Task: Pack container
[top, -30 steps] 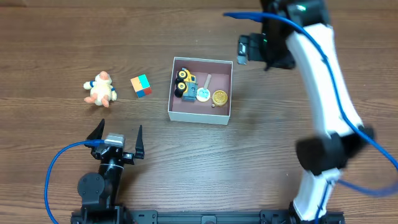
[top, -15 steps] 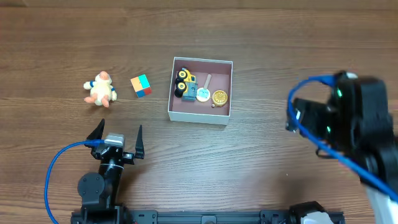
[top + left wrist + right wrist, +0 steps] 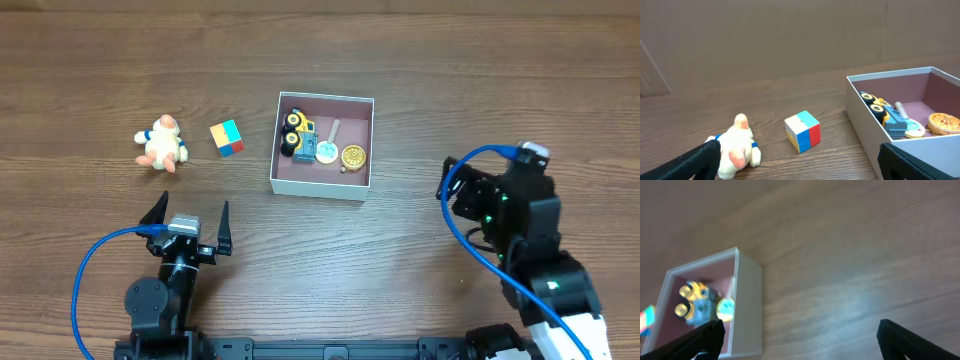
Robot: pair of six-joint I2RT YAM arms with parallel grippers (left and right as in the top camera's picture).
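Observation:
The container [image 3: 318, 187] is a shallow white box with a pink inside, standing mid-table. It holds a yellow toy truck [image 3: 295, 135], a round blue-and-white piece [image 3: 327, 152] and a gold disc [image 3: 353, 156]. Left of it lie a colour cube [image 3: 227, 138] and a plush duck [image 3: 161, 145]. My left gripper [image 3: 190, 215] stands open near the front edge, empty. Ahead of it the left wrist view shows the cube [image 3: 803, 131], the duck [image 3: 737, 147] and the container [image 3: 865, 117]. My right gripper [image 3: 452, 190] is open and empty, right of the container [image 3: 747, 305].
Bare brown wood table surrounds everything. The right arm's body [image 3: 535, 270] and its blue cable [image 3: 470, 160] fill the front right. The left arm's base [image 3: 160, 300] with its own blue cable sits at the front left.
The right arm has swung from behind the container's far right corner down to the front right of the table. The left arm and all the toys stayed still.

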